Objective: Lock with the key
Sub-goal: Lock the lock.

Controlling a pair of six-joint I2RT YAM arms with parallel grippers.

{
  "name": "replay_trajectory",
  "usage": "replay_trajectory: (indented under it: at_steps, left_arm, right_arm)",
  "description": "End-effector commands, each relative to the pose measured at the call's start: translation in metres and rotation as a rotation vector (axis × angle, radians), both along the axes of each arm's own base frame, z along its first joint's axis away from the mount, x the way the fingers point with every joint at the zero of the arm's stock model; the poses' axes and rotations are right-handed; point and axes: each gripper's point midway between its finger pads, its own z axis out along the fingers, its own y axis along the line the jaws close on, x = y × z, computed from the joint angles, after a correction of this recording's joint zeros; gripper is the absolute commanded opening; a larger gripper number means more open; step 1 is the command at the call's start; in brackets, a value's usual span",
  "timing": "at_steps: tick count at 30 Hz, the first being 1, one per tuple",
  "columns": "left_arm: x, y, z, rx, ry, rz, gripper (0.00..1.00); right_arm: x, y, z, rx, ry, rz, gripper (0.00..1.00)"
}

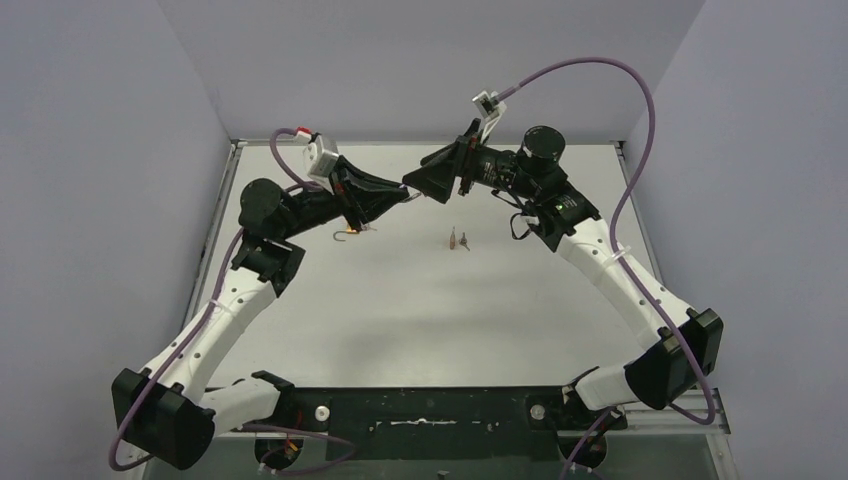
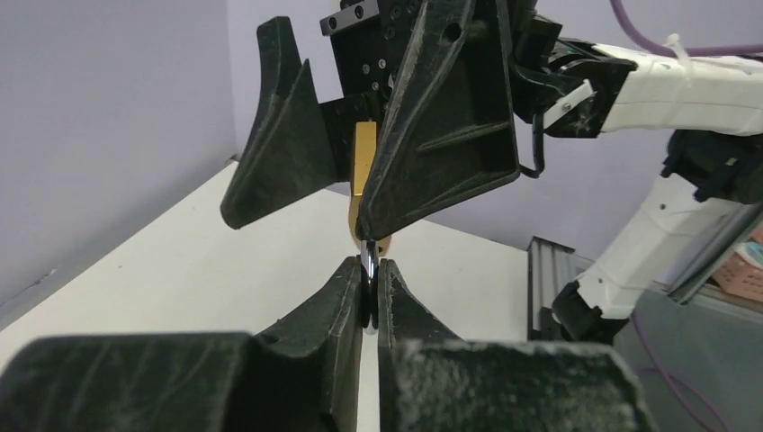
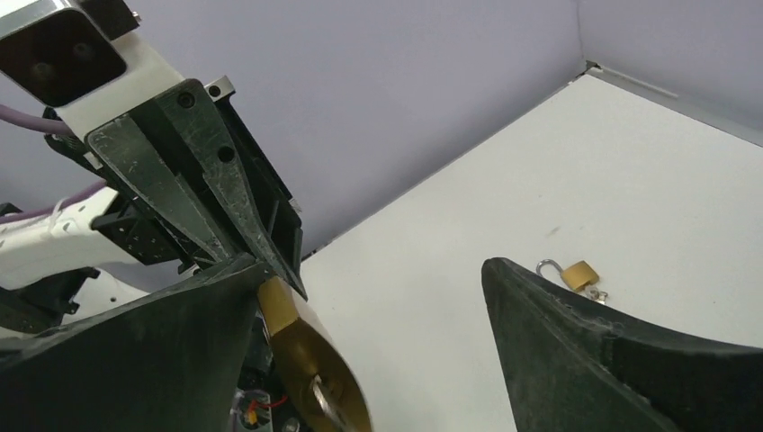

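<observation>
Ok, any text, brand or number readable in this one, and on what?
None can be read.
On the held padlock, the brass face shows no lettering.
On the far padlock, any marking is too small to tell.
On the pink box, any print is too blurred to read.

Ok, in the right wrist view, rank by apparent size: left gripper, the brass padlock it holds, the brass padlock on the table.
1. Black left gripper.
2. Held brass padlock.
3. Open-shackle brass padlock on the white table; it lies farther from the camera, so true sizes may match.
</observation>
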Motion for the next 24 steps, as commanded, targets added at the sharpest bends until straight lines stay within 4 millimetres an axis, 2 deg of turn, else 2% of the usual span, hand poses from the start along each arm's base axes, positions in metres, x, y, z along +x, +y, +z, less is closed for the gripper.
replay_trajectory:
  at_steps: [1, 5, 8, 18, 24]
  left_arm:
    - [-0.036, 0.010, 0.075, -0.154, -0.085, -0.186, 0.00]
    - [-0.033, 0.013, 0.076, -0.162, -0.058, -0.190, 0.00]
    - [-0.029, 0.014, 0.073, -0.151, -0.043, -0.180, 0.00]
    - [-0.012, 0.023, 0.067, -0.124, -0.002, -0.149, 0.00]
    - [-0.004, 0.029, 0.067, -0.136, 0.004, -0.113, 0.00]
  right_arm:
    - [0.011, -0.005, 0.032, 0.032, -0.234, -0.067, 1.00]
    - [0.011, -0.008, 0.042, 0.068, -0.251, -0.060, 1.00]
    - [0.004, -0.011, 0.052, 0.119, -0.257, -0.013, 0.99]
    - [-0.040, -0.018, 0.071, 0.220, -0.300, 0.308, 0.80]
    - [-0.053, -0.016, 0.076, 0.262, -0.279, 0.407, 0.72]
